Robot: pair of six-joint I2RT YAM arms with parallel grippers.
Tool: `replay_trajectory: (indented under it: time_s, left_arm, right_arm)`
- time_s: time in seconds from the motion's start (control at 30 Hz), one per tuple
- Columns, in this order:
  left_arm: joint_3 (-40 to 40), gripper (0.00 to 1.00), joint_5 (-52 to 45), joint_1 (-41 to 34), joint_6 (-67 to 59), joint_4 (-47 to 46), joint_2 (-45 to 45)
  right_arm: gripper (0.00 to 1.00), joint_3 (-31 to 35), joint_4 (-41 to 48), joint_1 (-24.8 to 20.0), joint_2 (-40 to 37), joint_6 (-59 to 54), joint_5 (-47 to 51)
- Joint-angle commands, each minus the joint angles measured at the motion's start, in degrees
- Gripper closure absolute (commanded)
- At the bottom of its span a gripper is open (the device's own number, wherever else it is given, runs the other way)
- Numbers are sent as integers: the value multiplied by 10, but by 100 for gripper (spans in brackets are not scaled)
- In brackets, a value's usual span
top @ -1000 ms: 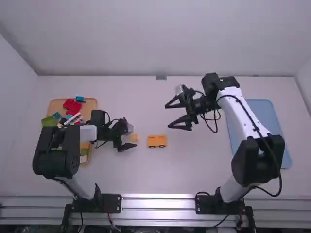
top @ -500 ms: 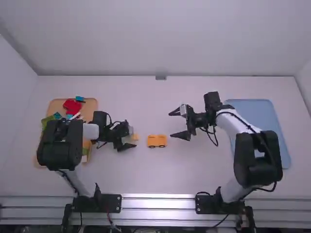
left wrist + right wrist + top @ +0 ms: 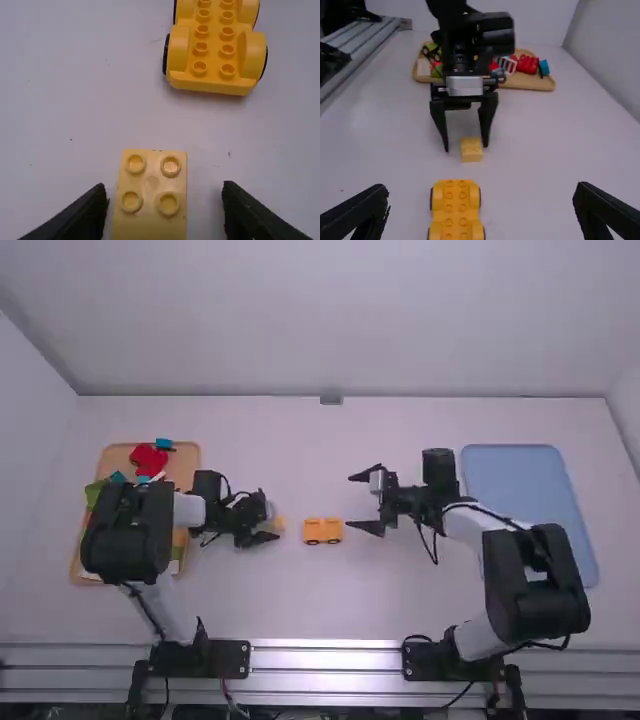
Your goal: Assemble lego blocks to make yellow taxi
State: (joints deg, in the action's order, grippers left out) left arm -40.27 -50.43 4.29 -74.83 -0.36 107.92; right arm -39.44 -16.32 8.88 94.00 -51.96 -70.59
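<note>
Got left gripper [image 3: 270,519] open around brick [image 3: 151,182], right gripper [image 3: 350,502] open, wheeled base [image 3: 322,530] between; tan tray [image 3: 184,462], blue tray [image 3: 520,475] near tabletop's [image 3: 320,605] side edges.

Yellow wheeled base [image 3: 323,531] between left tool [image 3: 272,520] and right tool [image 3: 352,502], blue tray [image 3: 525,480] at right

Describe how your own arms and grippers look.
The left arm and right arm have white links and bulky black joints, with thin black cables. The left gripper and right gripper are black with two tapering fingers; the left one's body carries a pale grey block.
</note>
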Motion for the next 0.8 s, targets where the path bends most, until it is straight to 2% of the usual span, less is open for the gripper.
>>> replay_trajectory:
  time_s: [0.0, 0.03, 0.1, 0.3, 0.33, 0.37, 0.4, 0.5, 0.57, 0.7, 0.77]
  left_arm:
    - [-6, 46, -11, 2, -19, -3, 7]
    - [-6, 52, -11, 2, -28, -4, 9]
    - [-6, 55, -11, 2, -31, -2, 14]
    - [-6, 68, -11, 2, -61, -8, 19]
    - [-6, 83, -10, 2, -62, -4, 19]
    - [-6, 85, -10, 2, -61, -4, 19]
    - [-6, 95, -12, 2, -55, -2, 17]
    - [-6, 98, -31, 3, -28, -6, 7]
    - [-7, 98, -42, 1, 0, -9, -10]
    - [-6, 98, -52, 2, 10, -22, -38]
    - [-6, 93, -79, -4, 9, -41, -59]
  right_arm:
    - [1, 21, -42, -2, -8, 137, 12]
    - [1, 30, -69, -2, -8, 176, 12]
    - [1, 41, -107, -3, -7, 224, 12]
    - [1, 55, -174, -2, -7, 241, 12]
    - [1, 58, -179, 3, -7, 241, 15]
    - [1, 58, -178, 3, -7, 241, 16]
    - [1, 58, -166, 7, -7, 241, 29]
    - [1, 58, -116, 12, -6, 215, 84]
    - [1, 58, -47, 21, -5, 133, 90]
    - [1, 58, -31, 40, 15, 88, 93]
    - [1, 58, -36, 56, 38, 73, 110]
